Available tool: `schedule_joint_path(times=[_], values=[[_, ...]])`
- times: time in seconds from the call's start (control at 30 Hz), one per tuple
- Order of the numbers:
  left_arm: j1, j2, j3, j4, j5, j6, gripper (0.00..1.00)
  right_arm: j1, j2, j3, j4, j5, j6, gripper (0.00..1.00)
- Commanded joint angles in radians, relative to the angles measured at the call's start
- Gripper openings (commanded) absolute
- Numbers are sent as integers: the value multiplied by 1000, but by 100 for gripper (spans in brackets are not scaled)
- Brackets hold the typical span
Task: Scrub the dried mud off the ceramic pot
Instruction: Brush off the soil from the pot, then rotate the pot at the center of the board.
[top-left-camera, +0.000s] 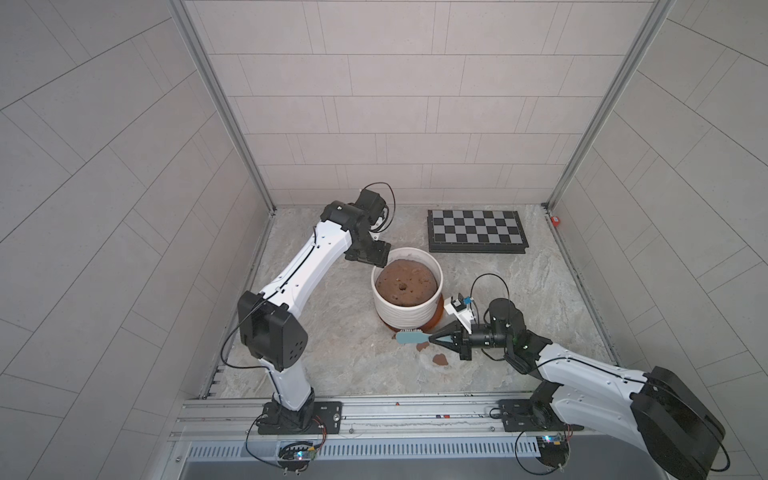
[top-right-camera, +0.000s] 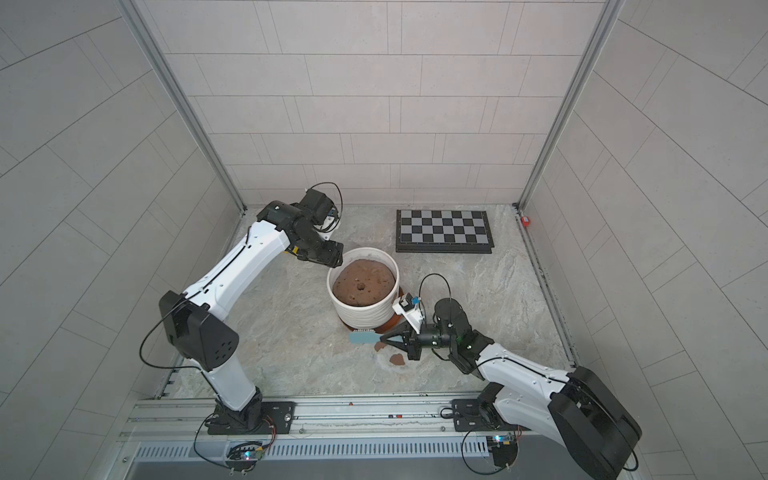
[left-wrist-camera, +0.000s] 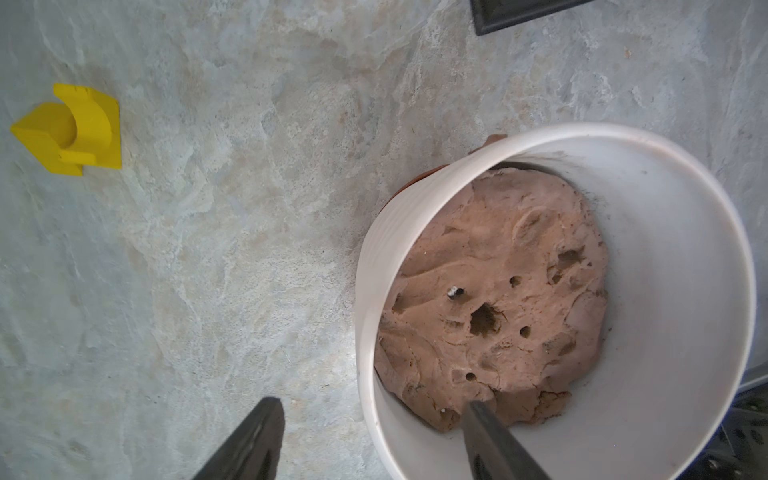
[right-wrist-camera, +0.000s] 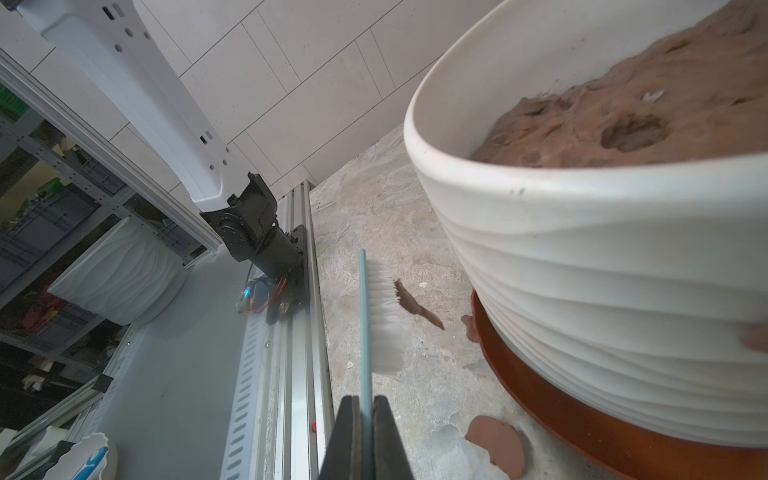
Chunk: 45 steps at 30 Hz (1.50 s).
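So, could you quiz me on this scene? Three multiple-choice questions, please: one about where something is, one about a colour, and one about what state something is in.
1. What does the ceramic pot stand on?
A) an orange-brown saucer
B) a folded towel
C) a metal tray

2. What colour is the handle of the brush?
A) red
B) light blue
C) black

3. How is the right end effector?
A) open and empty
B) shut on the pot's rim
C) shut on the brush handle

Answers:
1 A: the saucer's rim shows under the pot's base.
2 B: the flat handle is pale blue, and the bristles are white.
3 C: the right wrist view shows its jaws pinching the handle.
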Motion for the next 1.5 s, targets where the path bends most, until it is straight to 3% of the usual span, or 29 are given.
schedule_joint_path(times=[0.0,0.33,0.6,0.83,1.23,1.47], values=[[-4,-60,-109,73,11,-124,70,-8,-25,25,-33,11,-30,0],[-53,-186,-320,196,-10,-299,55,-15,-50,45,-96,31,-56,0],[-114,-143,-367,199,-71,-329,35,-18,-69,36,-100,38,-53,0],[-127,-117,-356,192,-87,-319,15,-20,-82,26,-88,44,-46,0],[-119,-58,-249,133,-178,-220,2,-20,-122,24,-86,3,-33,0],[-92,11,-167,123,-120,-92,0,-22,-168,28,-164,-18,-45,0]])
